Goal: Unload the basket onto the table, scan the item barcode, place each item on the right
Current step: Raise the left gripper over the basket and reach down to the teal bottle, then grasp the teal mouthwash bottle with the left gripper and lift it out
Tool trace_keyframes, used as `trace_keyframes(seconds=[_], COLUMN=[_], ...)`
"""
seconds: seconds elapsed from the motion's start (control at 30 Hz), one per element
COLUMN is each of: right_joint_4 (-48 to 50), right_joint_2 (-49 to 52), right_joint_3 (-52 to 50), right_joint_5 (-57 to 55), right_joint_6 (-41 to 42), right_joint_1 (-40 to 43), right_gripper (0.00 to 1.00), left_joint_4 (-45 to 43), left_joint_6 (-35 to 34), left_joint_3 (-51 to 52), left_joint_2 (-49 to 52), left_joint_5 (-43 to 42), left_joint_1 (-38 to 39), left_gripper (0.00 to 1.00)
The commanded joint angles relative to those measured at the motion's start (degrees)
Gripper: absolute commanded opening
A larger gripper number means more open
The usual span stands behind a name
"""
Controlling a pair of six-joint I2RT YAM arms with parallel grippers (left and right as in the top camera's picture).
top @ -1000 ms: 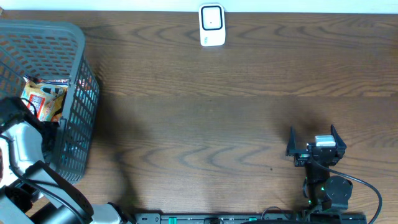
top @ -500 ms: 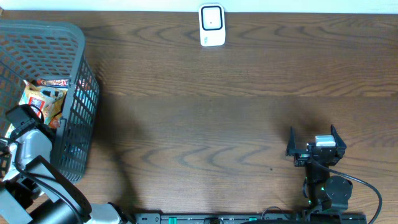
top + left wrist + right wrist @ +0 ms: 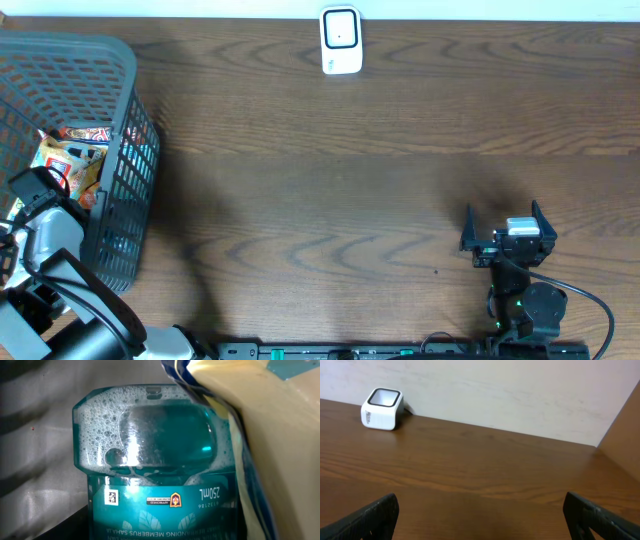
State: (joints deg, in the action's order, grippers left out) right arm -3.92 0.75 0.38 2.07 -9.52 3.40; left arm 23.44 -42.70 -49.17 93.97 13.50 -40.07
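Left gripper (image 3: 42, 186) is inside the grey basket (image 3: 110, 70) overhead, beside a yellow packet (image 3: 72, 160); its jaws are partly closed with the teal bottle between them, though I cannot tell whether they grip it. Right gripper (image 3: 508, 232) sits wide open, empty, well apart from the white scanner (image 3: 340, 40). Left wrist: a teal bottle (image 3: 150, 460) fills the view, the packet touching it. Right wrist: fingers (image 3: 375, 515) spread wide.

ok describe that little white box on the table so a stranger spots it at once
On the wooden table, follow the far edge by the pale wall to about its middle. A small white box with a dark-rimmed window stands there alone, far from the grey mesh basket at the left.
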Motion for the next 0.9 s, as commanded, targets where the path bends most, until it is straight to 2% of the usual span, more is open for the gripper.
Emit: trace_keyframes(seconds=[0.0,0.17,0.6,0.87], right_joint_4=[-0.2,-0.22,-0.2,-0.2], right_joint_2=[0.0,0.0,0.0,0.0], right_joint_3=[-0.07,-0.07,-0.07,-0.07], right_joint_5=[-0.22,-0.22,-0.24,-0.22], right_joint_6=[-0.42,-0.42,-0.42,-0.42], right_joint_1=[-0.55,-0.55,-0.55,-0.55], right_gripper=[0.99,0.99,0.99,0.99], left_joint_4=[1.75,1.79,0.79,-3.65], left_joint_6=[-0.46,-0.46,-0.22,-0.24], left_joint_3=[3.67,3.08,3.06,3.06], left_joint_2=[3.74,-2.84,-32.94,-42.25], left_joint_5=[-7.23,-9.7,-9.81,-3.8], left_joint_1=[-0.42,-0.42,-0.42,-0.42], left_gripper=[0.51,0.51,0.51,0.52])
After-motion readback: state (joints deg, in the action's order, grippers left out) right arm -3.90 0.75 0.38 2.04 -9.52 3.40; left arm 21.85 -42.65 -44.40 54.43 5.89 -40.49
